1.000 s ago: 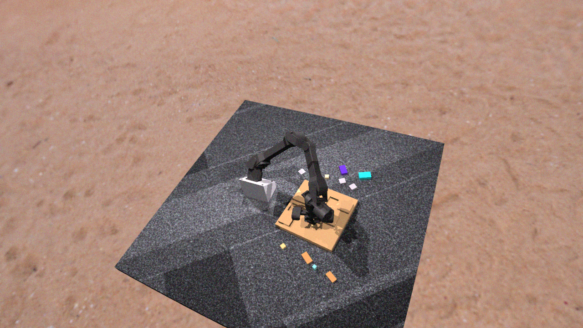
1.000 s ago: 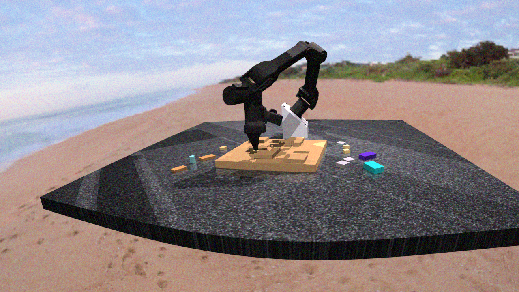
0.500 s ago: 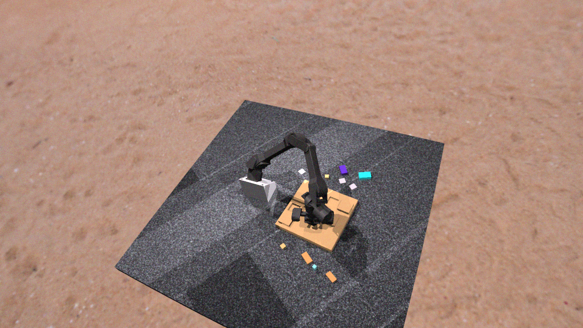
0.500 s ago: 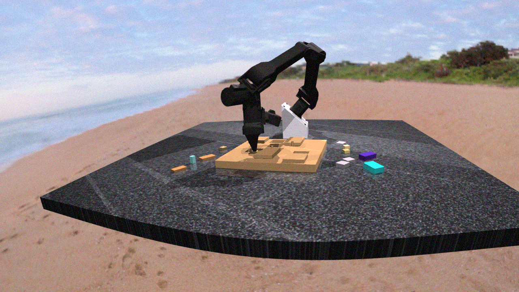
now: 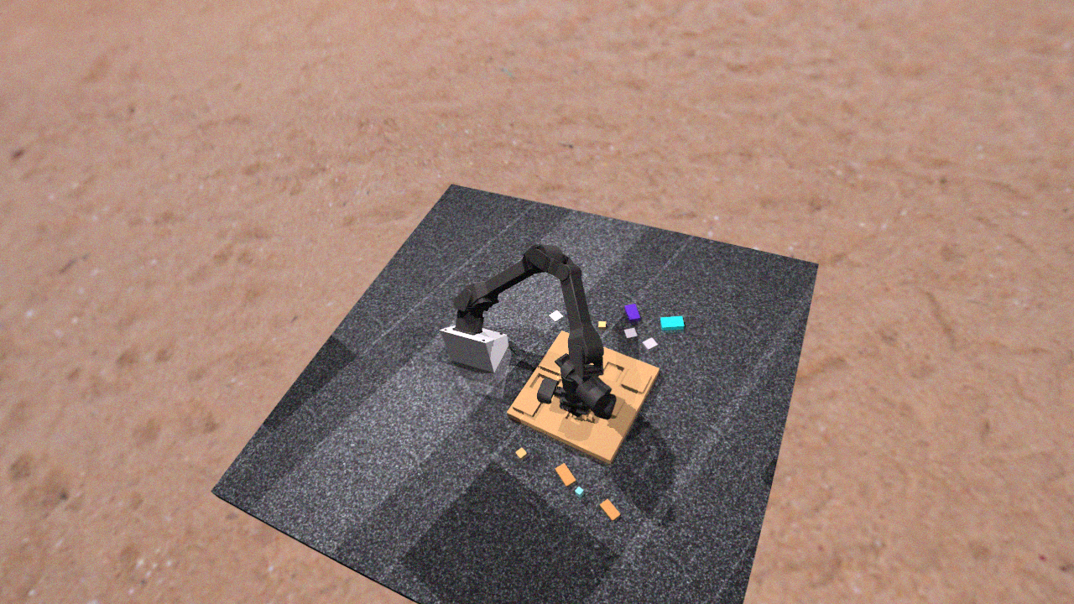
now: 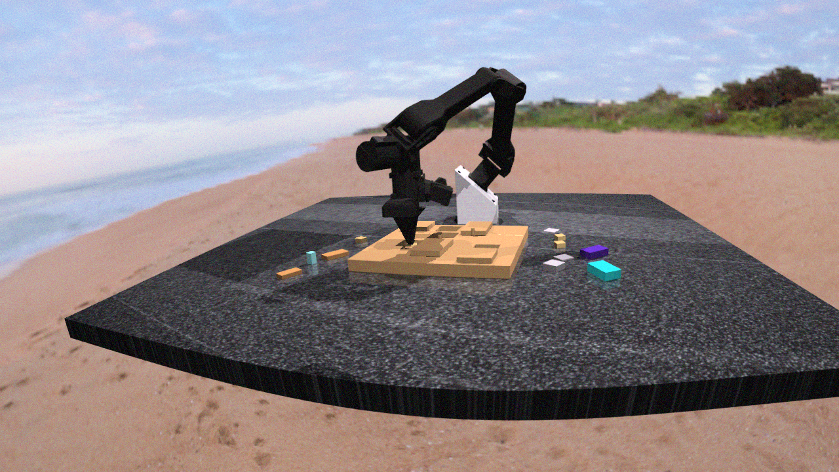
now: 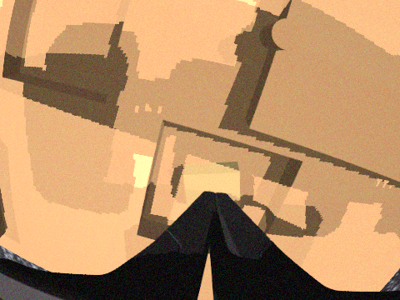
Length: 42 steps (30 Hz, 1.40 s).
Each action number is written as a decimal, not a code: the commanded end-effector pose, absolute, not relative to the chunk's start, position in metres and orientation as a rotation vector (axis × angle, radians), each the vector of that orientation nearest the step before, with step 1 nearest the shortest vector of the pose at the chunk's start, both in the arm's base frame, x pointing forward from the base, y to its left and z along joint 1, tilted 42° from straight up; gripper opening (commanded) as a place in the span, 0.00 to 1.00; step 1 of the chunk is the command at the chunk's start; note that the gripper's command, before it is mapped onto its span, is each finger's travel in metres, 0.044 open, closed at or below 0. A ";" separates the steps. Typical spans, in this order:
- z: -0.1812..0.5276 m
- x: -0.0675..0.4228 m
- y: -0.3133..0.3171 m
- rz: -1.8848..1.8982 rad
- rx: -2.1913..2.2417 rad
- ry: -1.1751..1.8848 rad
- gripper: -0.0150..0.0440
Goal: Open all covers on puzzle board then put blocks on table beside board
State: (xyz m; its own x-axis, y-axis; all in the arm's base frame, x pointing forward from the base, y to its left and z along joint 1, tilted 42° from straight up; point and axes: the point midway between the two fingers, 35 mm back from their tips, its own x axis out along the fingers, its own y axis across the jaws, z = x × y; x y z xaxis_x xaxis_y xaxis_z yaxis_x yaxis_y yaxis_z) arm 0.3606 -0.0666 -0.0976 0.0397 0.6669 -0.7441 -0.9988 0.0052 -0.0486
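Observation:
The tan puzzle board point(image 5: 601, 445) point(image 6: 434, 269) lies on the dark table. My gripper point(image 6: 409, 242) point(image 7: 212, 202) is shut, with nothing seen between its fingertips, low at an open well near the board's edge. A pale yellow block point(image 7: 212, 179) sits in that well, partly hidden behind the fingertips. A flat cover point(image 7: 333, 92) point(image 6: 430, 247) with a round knob lies beside this well, clear of the block. Another raised cover point(image 6: 478, 253) point(image 5: 637, 377) lies near a board corner, and one more cover point(image 6: 478, 227) is toward the arm base. The arm hides part of the board in the top view.
Orange pieces point(image 5: 565, 474) point(image 5: 609, 509), a small light cyan block point(image 5: 579, 491) point(image 6: 311, 257) and a yellow block point(image 5: 521, 453) point(image 6: 360, 239) lie off one side. A purple block point(image 5: 632, 311) point(image 6: 593, 252), a cyan block point(image 5: 672, 323) point(image 6: 604, 270), small yellow pieces and several whitish tiles lie off another.

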 end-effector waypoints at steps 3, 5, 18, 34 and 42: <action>-0.094 0.361 -0.069 1.251 -0.345 0.903 0.25; -0.093 0.361 -0.070 1.150 -0.187 1.018 0.25; -0.079 0.360 -0.082 0.959 0.089 1.197 0.50; -0.050 0.358 -0.108 0.703 0.404 1.378 0.50; -0.063 0.360 -0.095 0.703 0.404 1.378 0.50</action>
